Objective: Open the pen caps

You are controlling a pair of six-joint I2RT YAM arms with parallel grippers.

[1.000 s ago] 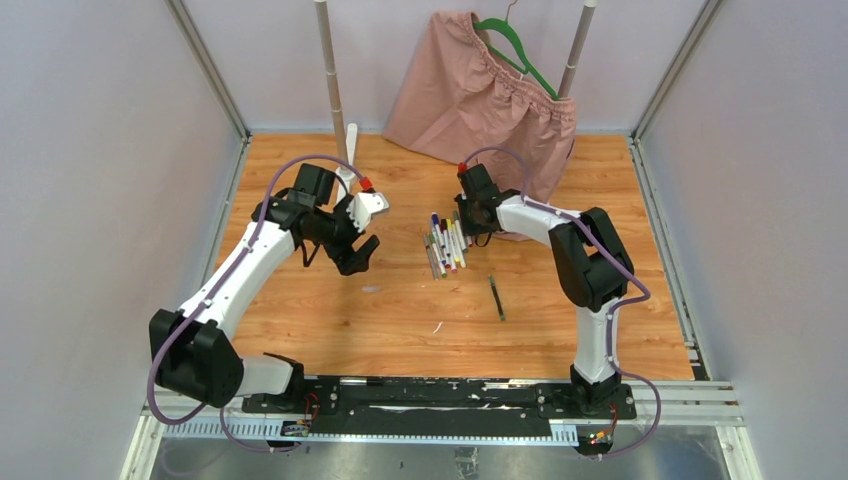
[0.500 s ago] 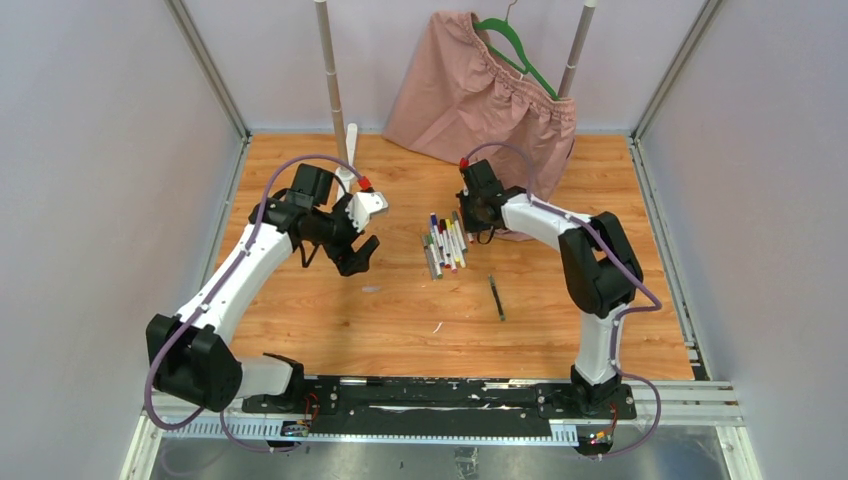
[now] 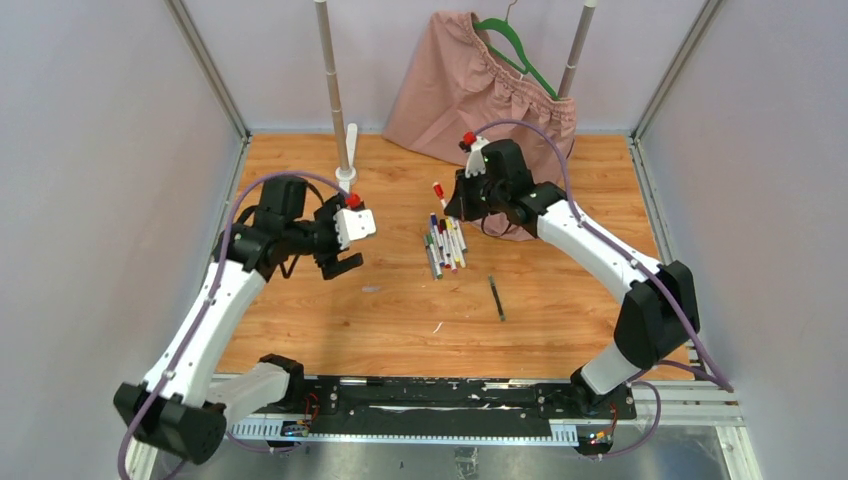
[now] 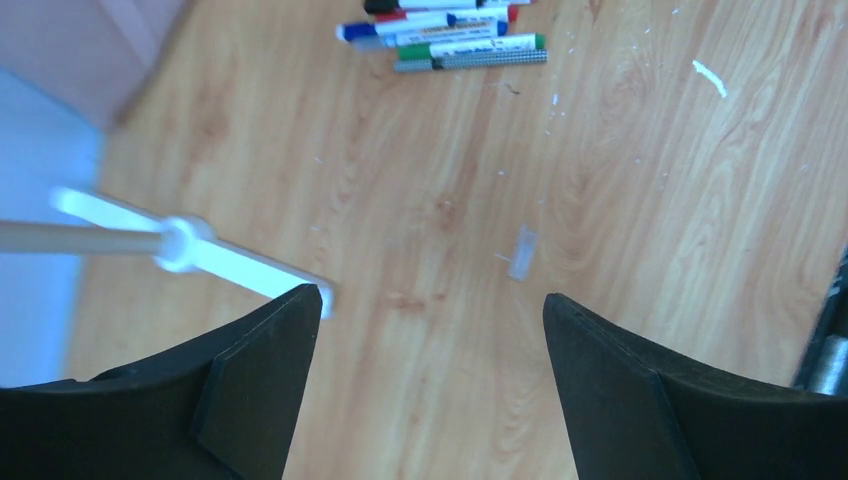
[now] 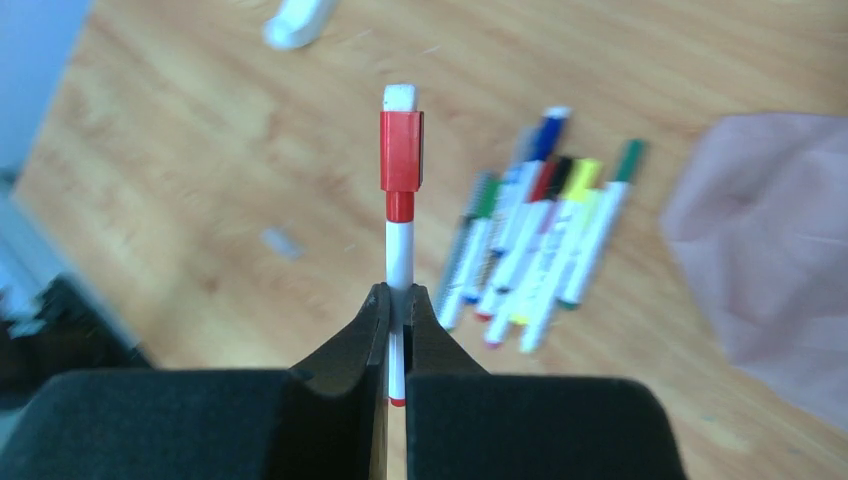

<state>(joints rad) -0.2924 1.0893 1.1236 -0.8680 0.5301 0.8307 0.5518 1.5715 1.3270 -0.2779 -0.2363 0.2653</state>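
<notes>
My right gripper is shut on the white barrel of a pen. That pen stands up out of the jaws with its red cap on. In the top view this gripper hangs above the far end of the pile of pens, the red cap pointing left. The other pens lie side by side on the wooden table, with coloured caps on. My left gripper is open and holds nothing, left of the pile. Bare wood shows between its fingers.
A single dark pen lies apart, near right of the pile. A pink cloth on a green hanger hangs at the back. A white rack foot and post stand at back left. A small clear scrap lies on the wood.
My right gripper shut on the red-capped pen and lifted it off the pile, the arm swinging up and back. The left arm rose a little, still open.
</notes>
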